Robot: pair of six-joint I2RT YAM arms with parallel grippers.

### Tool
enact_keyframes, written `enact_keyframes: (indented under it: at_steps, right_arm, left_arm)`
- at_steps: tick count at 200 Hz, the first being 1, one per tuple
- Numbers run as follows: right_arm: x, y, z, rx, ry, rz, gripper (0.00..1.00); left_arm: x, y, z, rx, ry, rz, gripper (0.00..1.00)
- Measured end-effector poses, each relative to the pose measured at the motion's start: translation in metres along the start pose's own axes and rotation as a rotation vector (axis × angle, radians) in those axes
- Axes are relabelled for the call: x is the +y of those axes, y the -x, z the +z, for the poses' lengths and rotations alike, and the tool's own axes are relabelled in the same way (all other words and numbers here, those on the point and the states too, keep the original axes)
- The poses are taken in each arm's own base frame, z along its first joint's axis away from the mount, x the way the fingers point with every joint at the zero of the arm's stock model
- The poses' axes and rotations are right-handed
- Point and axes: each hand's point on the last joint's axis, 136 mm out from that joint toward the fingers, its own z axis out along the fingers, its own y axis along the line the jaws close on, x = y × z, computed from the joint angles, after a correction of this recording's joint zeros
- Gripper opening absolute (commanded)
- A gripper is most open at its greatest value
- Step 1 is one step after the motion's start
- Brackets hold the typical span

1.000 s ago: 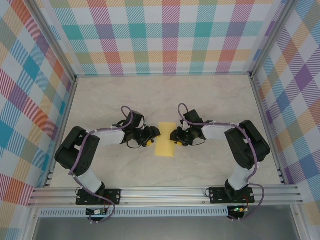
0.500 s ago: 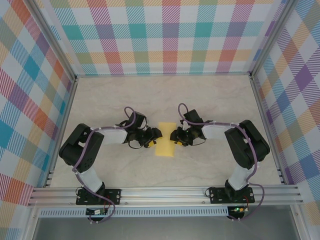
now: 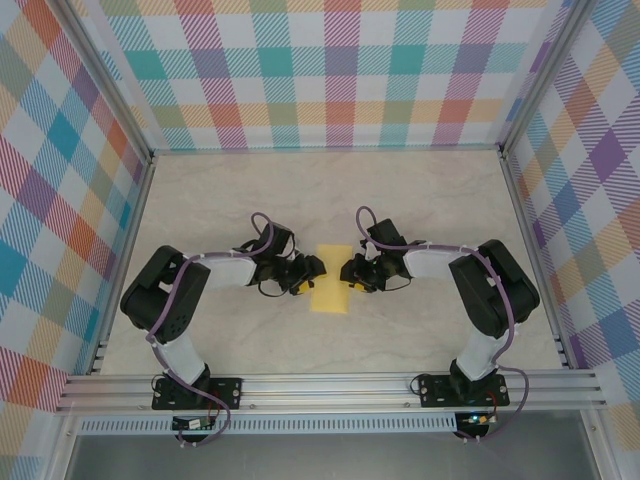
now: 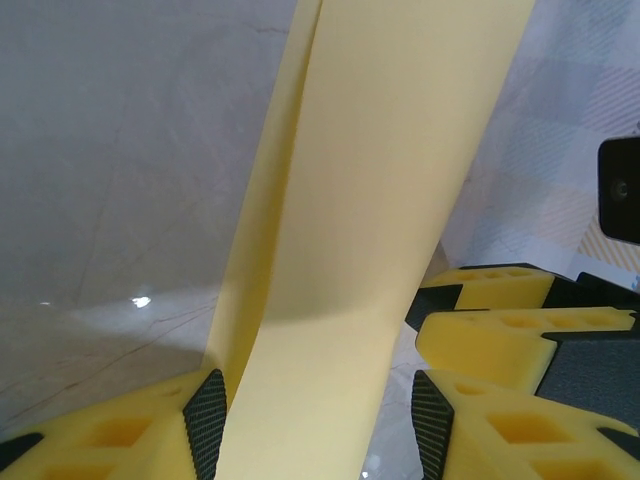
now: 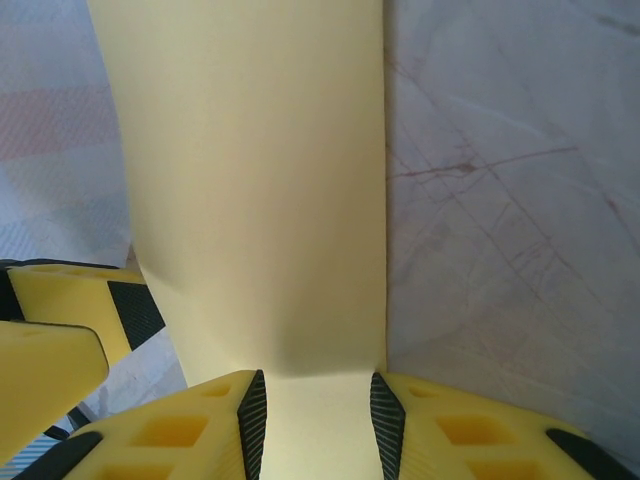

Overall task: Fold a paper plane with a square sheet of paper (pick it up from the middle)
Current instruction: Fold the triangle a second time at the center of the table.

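The yellow sheet of paper (image 3: pixel 331 281) lies on the table as an upright rectangle, folded over, between both arms. My left gripper (image 3: pixel 307 274) sits low at its left edge and is open. In the left wrist view the paper (image 4: pixel 380 200) runs as a doubled strip between the wide-apart pads of that gripper (image 4: pixel 318 425). My right gripper (image 3: pixel 351 272) is at the paper's right edge, open more narrowly. In the right wrist view the paper (image 5: pixel 260 180) spans the gap of the right gripper (image 5: pixel 318 420) face-up, its edge by the right pad.
The marble-patterned tabletop (image 3: pixel 420 200) is enclosed by plaid walls (image 3: pixel 330 70) and aluminium rails (image 3: pixel 330 385). Each wrist view shows the other gripper's yellow fingers close by: the right fingers (image 4: pixel 510 335) and the left fingers (image 5: pixel 55 345).
The left arm has crept a little to the right, bringing its gripper closer onto the paper's left edge. The right arm and the paper have stayed put.
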Motion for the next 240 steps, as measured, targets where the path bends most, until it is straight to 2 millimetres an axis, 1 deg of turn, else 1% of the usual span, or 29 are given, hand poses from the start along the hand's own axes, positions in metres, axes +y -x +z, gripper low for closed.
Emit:
enact_keyframes:
  at_steps: [27,68,94,118,129,161,180,204,212,226,240]
  right_arm:
    - [0.000,0.000,0.000,0.000,0.000,0.000,0.37]
    - [0.000,0.000,0.000,0.001,0.001,0.000,0.38]
    - [0.001,0.000,0.000,0.003,0.006,0.000,0.39]
    - [0.003,0.000,-0.002,0.000,0.010,-0.004,0.41]
    - [0.004,0.000,-0.003,-0.002,0.010,-0.006,0.42]
    - [-0.001,-0.002,-0.017,-0.027,-0.043,-0.014,0.46]
    - [0.002,-0.001,-0.030,-0.065,-0.058,-0.039,0.55]
    - [0.006,-0.003,-0.044,-0.104,-0.049,-0.076,0.57]
    - [0.006,-0.005,-0.047,-0.109,-0.046,-0.081,0.58]
    - [0.003,-0.009,-0.049,-0.110,-0.046,-0.089,0.63]
    - [-0.002,-0.016,-0.050,-0.108,-0.044,-0.096,0.66]
  left_arm:
    - [-0.005,-0.004,0.002,0.012,-0.018,0.019,0.54]
    - [-0.009,-0.003,0.002,0.010,-0.031,0.031,0.54]
    - [-0.012,-0.001,0.002,0.001,-0.043,0.041,0.48]
    - [-0.012,0.000,0.001,-0.001,-0.043,0.040,0.36]
    - [-0.013,0.001,0.001,-0.003,-0.044,0.041,0.33]
    - [-0.019,0.005,0.000,-0.014,-0.043,0.056,0.26]
    - [-0.021,0.007,-0.001,-0.019,-0.036,0.067,0.27]
    - [-0.021,0.007,-0.001,-0.014,-0.034,0.072,0.28]
    - [-0.022,0.006,-0.001,-0.008,-0.034,0.072,0.30]
    - [-0.023,0.004,-0.002,0.000,-0.043,0.077,0.37]
    - [-0.025,0.003,-0.002,0.009,-0.049,0.081,0.39]
